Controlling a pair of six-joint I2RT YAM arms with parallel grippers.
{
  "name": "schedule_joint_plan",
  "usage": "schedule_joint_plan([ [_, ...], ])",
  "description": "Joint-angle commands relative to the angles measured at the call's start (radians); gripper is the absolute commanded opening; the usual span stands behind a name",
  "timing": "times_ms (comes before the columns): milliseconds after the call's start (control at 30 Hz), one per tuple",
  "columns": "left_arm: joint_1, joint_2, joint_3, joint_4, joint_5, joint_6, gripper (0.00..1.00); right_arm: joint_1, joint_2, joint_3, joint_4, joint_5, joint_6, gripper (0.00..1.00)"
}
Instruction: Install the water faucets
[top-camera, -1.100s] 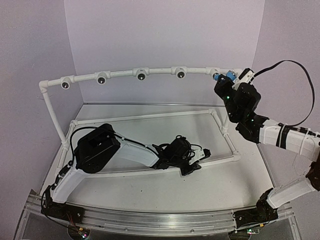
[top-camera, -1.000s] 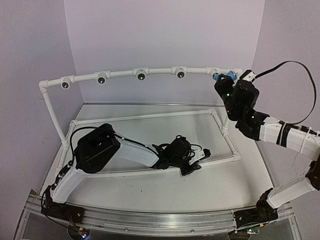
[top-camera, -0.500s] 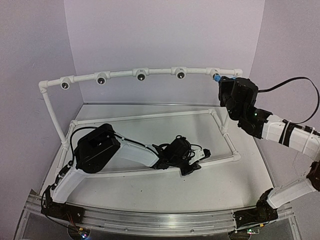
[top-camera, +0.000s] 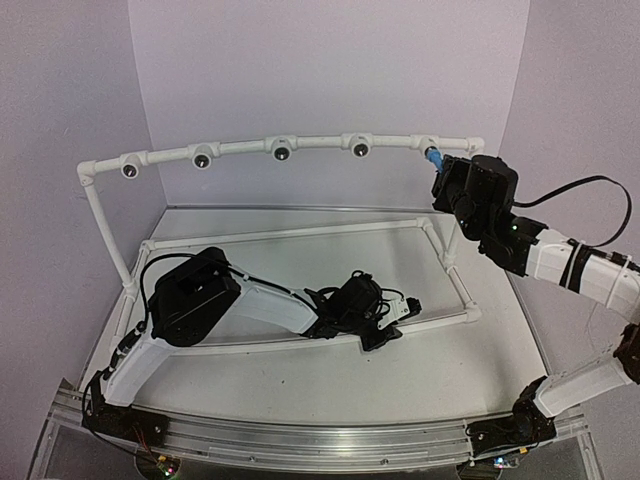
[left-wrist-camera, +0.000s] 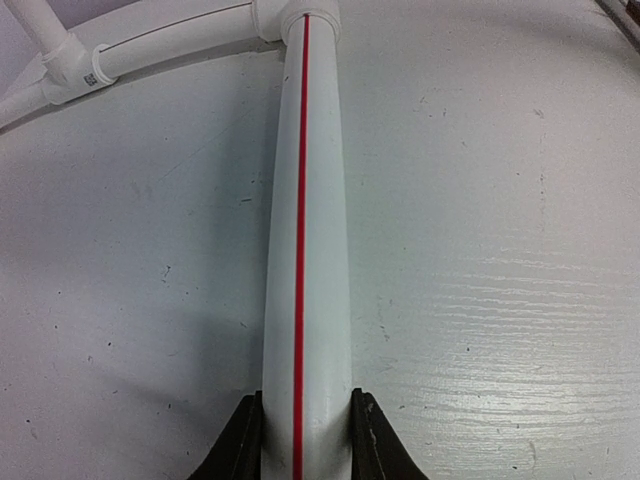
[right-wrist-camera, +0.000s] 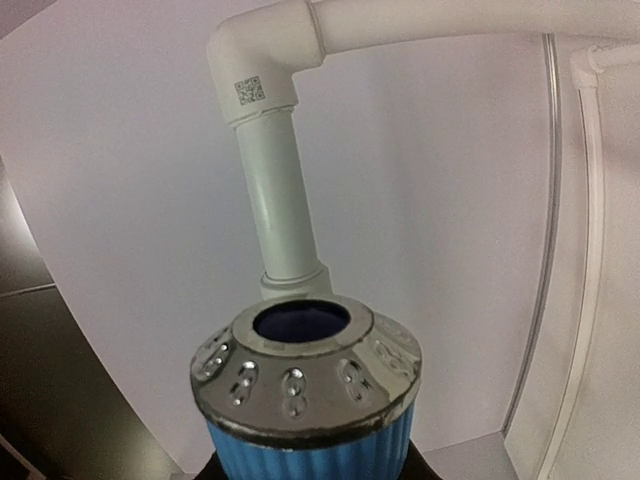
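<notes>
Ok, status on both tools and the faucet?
Left tool shut on base pipe. Right tool shut on blue faucet, up by the end tee. Nothing visibly in the way.

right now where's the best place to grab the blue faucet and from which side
Grip the faucet by its ribbed blue body, coming from its back end as the right end effector does: the ribs likely give purchase, and the silver holed cap is left clear.
</notes>
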Motion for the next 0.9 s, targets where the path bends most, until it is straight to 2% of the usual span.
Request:
schedule_joint_plan([
  [0,-0.118,0.024,-0.059,-0.163,0.126,0.035,0.00,0.001,0.017,0.015,0.015,-0.169,0.115,0.00],
  [167,-0.118,0.026,-0.056,-0.163,0.126,0.035,0.00,0.000,-0.009,0.019,0.021,-0.156,0.135,0.00],
  [300,-0.118,0.027,-0.055,-0.163,0.125,0.035,0.00,0.000,-0.036,0.004,0.024,-0.144,0.076,0.10],
  [533,-0.118,0.032,-0.053,-0.163,0.126,0.035,0.00,0.001,-0.081,-0.064,0.076,-0.133,-0.044,0.41],
  [667,-0.118,0.035,-0.052,-0.163,0.126,0.038,0.00,0.006,-0.125,-0.096,0.100,-0.110,-0.113,0.71],
  [733,-0.117,0.036,-0.050,-0.163,0.126,0.038,0.00,0.008,-0.147,-0.100,0.069,-0.107,-0.129,0.92],
  [767,-0.117,0.037,-0.050,-0.162,0.126,0.038,0.00,0.011,-0.163,-0.099,0.030,-0.105,-0.129,0.97],
  [867,-0.117,0.038,-0.050,-0.163,0.126,0.037,0.00,0.015,-0.223,-0.149,0.000,-0.089,-0.140,0.98],
])
